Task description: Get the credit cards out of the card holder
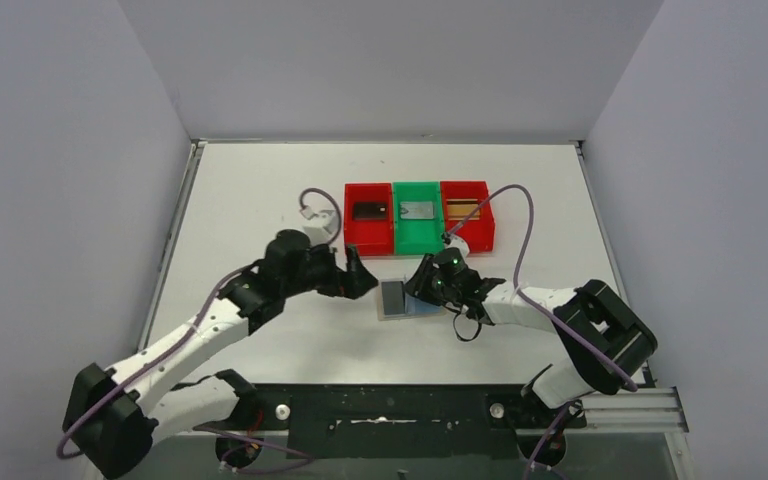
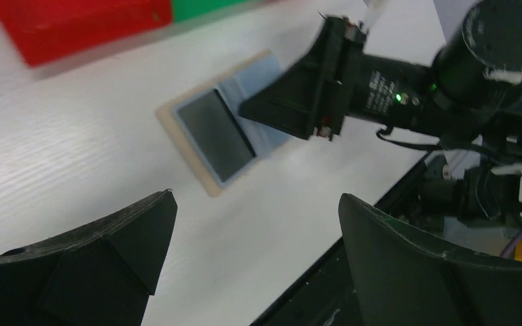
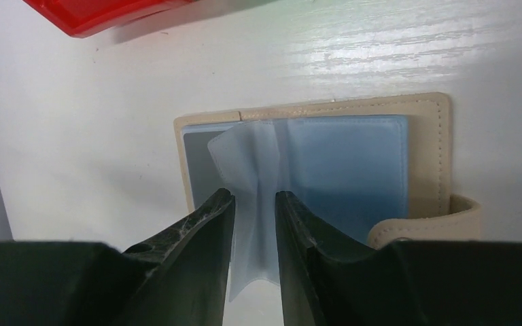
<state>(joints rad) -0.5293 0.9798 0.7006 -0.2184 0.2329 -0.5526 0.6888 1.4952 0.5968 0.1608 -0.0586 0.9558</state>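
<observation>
Two grippers to call. Starting with the right gripper (image 3: 253,197): narrowed right down, pinching a translucent plastic sleeve (image 3: 248,163) between its fingers and holding that leaf raised off the open card holder (image 3: 442,136). Over to the left gripper (image 2: 257,204): spread wide, gripping nothing, hovering above the counter (image 1: 260,200) just left of the card holder.

Moving outward to the card holder itself: lying flat and open near the middle of the counter, pale blue lining up, beige border all round, snap tab (image 3: 435,221) poking out at one edge. Showing a grey card (image 3: 197,163) tucked in its left half, beside the raised sleeve.

Further back now, just beyond the card holder, three bins touching side by side in a row. From left to right: left red bin (image 1: 368,240) with a dark card (image 1: 370,211) inside, green bin (image 1: 417,240) with a silver-grey card (image 1: 417,210), right red bin (image 1: 468,236) with a gold-brown card (image 1: 463,208).
</observation>
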